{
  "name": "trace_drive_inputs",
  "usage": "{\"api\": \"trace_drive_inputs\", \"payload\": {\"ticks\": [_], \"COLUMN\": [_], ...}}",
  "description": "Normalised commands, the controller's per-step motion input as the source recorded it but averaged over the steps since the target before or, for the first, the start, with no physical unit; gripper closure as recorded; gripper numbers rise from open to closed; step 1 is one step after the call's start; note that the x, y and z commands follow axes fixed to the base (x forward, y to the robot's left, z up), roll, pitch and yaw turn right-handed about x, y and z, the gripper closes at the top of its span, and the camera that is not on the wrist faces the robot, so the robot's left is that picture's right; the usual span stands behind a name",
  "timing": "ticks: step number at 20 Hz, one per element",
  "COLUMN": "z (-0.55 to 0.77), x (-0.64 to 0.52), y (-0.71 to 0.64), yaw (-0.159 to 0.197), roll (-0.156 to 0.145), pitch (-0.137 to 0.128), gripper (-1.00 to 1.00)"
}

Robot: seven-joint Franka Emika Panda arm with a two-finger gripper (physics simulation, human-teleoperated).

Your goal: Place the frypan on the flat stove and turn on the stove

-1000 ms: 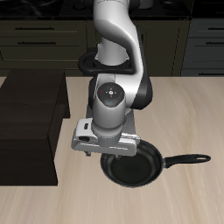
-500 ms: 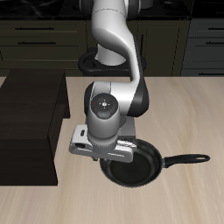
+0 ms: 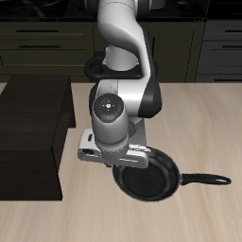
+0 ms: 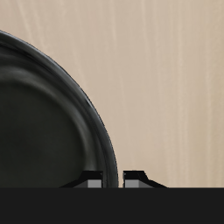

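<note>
The arm hides most of the flat stove and part of the frypan [image 3: 151, 181]

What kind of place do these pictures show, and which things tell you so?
Probably a simulated kitchen. Dark cabinet drawers with bar handles line the back, a black frypan is being lifted from a light wooden table, and a robot arm works above it.
</note>
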Motion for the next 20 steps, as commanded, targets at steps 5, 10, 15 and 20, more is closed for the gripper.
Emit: {"api": "trace_drive_inputs", "payload": {"ticks": [5, 10, 15, 20], "z": [0.24, 0.33, 0.46, 0.40], "x": [-0.11, -0.14, -0.22, -0.29], "y": [0.15, 0.13, 0.21, 0.24], "yaw": [0.013, -0.004, -0.008, -0.010], "roll": [0.040, 0.044, 0.052, 0.071], "pitch": [-0.036, -0.053, -0.075, -0.068], "gripper": [1.00, 1.00, 1.00, 1.00]}}
